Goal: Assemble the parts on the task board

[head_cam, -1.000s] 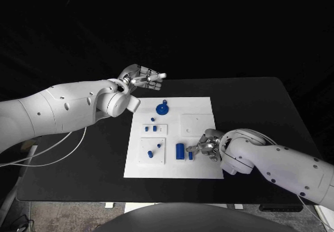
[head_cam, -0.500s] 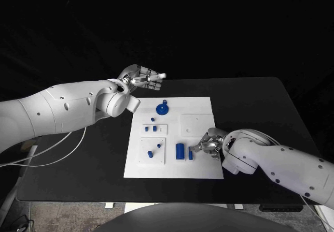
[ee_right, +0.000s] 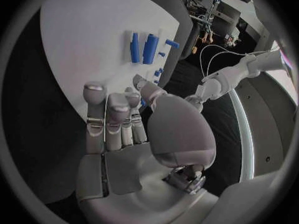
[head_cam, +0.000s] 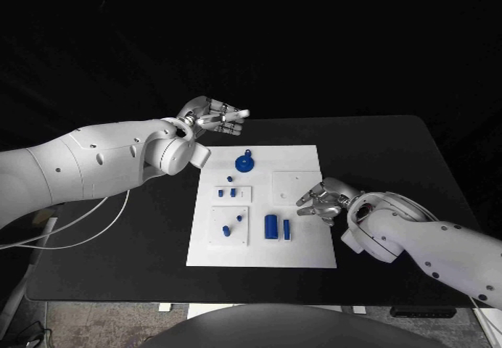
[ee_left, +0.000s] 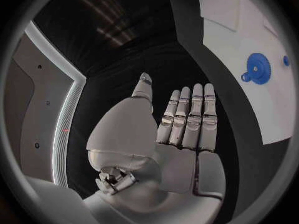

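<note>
The white task board [head_cam: 303,156] lies in the middle of the black table. On it are a blue gear [head_cam: 244,164], a blue cylinder [head_cam: 271,226] and a thin blue bar [head_cam: 286,229] side by side, and several small blue pegs [head_cam: 226,193]. My right hand [head_cam: 322,199] hovers at the board's right edge, just right of the bar, fingers apart and holding nothing. The right wrist view shows its bare fingers [ee_right: 109,119] before the cylinder [ee_right: 150,48] and bar [ee_right: 134,47]. My left hand [head_cam: 215,116] is raised beyond the board's far left corner, empty, with its fingers [ee_left: 187,117] straight; the gear [ee_left: 256,68] lies on the near side of it.
Raised white squares [head_cam: 296,185] sit on the board; one near my right hand carries no part. Black table [head_cam: 397,159] stretches to the right of the board. A white cable [head_cam: 94,221] hangs under my left arm at the table's left side.
My right hand has drawn back from the thin blue bar, moving right and farther up along the board's edge. The bar stays beside the cylinder. The left hand has not moved.
</note>
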Robot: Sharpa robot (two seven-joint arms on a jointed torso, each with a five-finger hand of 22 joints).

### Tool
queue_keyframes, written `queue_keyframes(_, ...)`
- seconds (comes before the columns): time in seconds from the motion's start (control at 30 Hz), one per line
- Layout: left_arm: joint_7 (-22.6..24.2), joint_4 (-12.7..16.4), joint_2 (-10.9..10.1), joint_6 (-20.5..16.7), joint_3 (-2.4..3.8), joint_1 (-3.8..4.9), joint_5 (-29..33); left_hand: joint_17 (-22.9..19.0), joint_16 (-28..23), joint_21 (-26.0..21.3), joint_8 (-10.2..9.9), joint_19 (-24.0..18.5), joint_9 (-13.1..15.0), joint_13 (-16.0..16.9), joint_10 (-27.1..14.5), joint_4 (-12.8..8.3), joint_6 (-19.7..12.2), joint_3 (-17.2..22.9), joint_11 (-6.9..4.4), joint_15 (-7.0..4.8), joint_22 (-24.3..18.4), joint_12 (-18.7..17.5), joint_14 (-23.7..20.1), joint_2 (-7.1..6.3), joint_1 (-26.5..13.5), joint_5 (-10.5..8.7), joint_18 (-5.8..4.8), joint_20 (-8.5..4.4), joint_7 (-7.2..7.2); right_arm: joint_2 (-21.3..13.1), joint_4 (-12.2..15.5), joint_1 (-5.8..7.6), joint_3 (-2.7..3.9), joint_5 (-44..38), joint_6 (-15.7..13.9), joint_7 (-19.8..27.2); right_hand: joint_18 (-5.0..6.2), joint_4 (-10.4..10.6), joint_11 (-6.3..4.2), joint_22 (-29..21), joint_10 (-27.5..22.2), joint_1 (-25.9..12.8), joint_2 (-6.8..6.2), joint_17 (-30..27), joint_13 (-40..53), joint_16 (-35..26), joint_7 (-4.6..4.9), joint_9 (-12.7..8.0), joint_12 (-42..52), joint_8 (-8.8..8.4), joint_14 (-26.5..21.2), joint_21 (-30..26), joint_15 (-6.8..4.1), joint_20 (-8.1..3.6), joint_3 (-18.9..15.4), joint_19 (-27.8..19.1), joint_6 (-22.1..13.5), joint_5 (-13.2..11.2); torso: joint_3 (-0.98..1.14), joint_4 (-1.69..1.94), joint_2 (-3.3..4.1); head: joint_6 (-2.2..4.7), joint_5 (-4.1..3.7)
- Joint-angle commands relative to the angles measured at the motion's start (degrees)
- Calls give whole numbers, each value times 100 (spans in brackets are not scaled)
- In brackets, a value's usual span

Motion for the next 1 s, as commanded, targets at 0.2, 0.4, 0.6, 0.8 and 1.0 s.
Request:
queue_keyframes(0.2,37,10,12,70,1,6,9,-5,-25,39,19,-22,0,5,-42,35,-26,-6,10,11,-8,20,-34,-17,-15,-5,54,28,-8,21,8,-58,-3,-1151,-38,1040,-6,-362,-60,453,2,-148,231,40,31,24,-102,-1,58,-22,-8,96,-10,-3,564,188,520,275,-1,6,3,-11,-30)
queue_keyframes(0.4,35,10,12,72,-1,6,8,-5,-25,39,19,-22,0,5,-42,35,-26,-6,10,11,-8,20,-34,-17,-15,-5,54,28,-8,58,-4,-117,-17,-1600,201,1028,-30,-477,-85,449,24,-264,329,59,10,35,-154,4,41,-19,-2,161,-18,-18,516,162,713,217,-5,7,1,-25,-30)
queue_keyframes(0.6,34,13,11,74,-3,5,6,-5,-25,39,20,-23,1,5,-40,14,-24,-18,10,10,-8,20,-34,2,-7,0,54,28,-10,110,-23,-157,-66,-1893,272,974,-33,-458,-89,450,42,-258,348,77,17,52,-171,4,56,-20,3,201,-22,-21,320,165,740,175,-5,8,2,-28,-28)
queue_keyframes(0.8,33,15,10,78,-4,5,4,-5,-25,39,20,-23,1,5,-40,14,-24,-18,10,10,-8,20,-34,2,-7,0,54,28,-10,177,-49,-186,-168,-2116,256,908,-31,-410,-91,449,47,-261,342,87,19,62,-177,3,58,-20,8,206,-23,-20,253,171,731,126,-3,11,4,-41,-32)
queue_keyframes(1.0,29,17,1,77,-5,5,2,-5,-25,39,20,-23,1,5,-40,14,-24,-18,10,10,-8,20,-34,2,-7,0,54,28,-10,232,-85,-227,-210,-2315,106,820,-28,-377,-92,450,54,-246,332,84,23,60,-178,3,64,-20,8,215,-21,-20,246,177,727,104,-6,10,1,-47,-34)
